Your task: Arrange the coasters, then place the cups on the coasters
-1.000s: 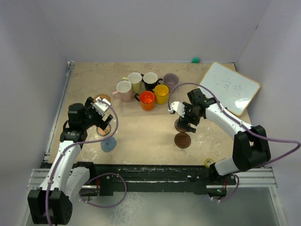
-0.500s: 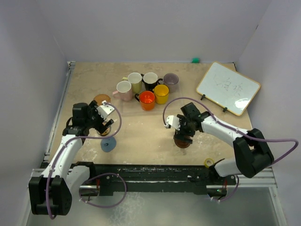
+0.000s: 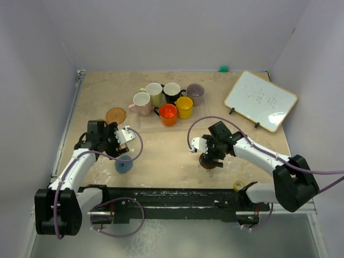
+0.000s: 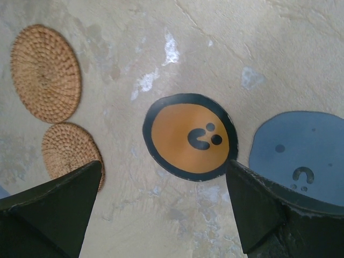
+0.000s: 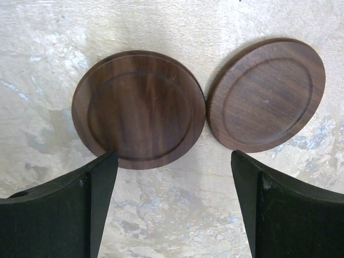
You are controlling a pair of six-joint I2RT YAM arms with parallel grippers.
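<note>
Several cups [image 3: 166,102] stand clustered at the back middle of the table. My left gripper [image 4: 164,177] is open and hovers over a dark-rimmed coaster with an orange centre [image 4: 190,136]. A blue-grey coaster [image 4: 301,153] lies to its right and two woven orange-brown coasters [image 4: 45,72] to its left. From above, the left gripper [image 3: 119,142] sits between a woven coaster [image 3: 116,115] and the blue-grey one [image 3: 123,164]. My right gripper [image 5: 174,156] is open just above two dark brown coasters [image 5: 138,110] lying edge to edge; in the top view the right gripper [image 3: 210,153] covers most of them.
A small whiteboard [image 3: 260,100] leans at the back right. A yellow tape roll [image 3: 238,186] lies at the near edge by the right arm's base. A small green object [image 3: 223,69] sits at the back wall. Walls close in on both sides.
Both arms came nearer to the table's front. The left gripper moved down over the orange-centred coaster. The right gripper dropped over the two dark brown coasters. Both stayed open.
</note>
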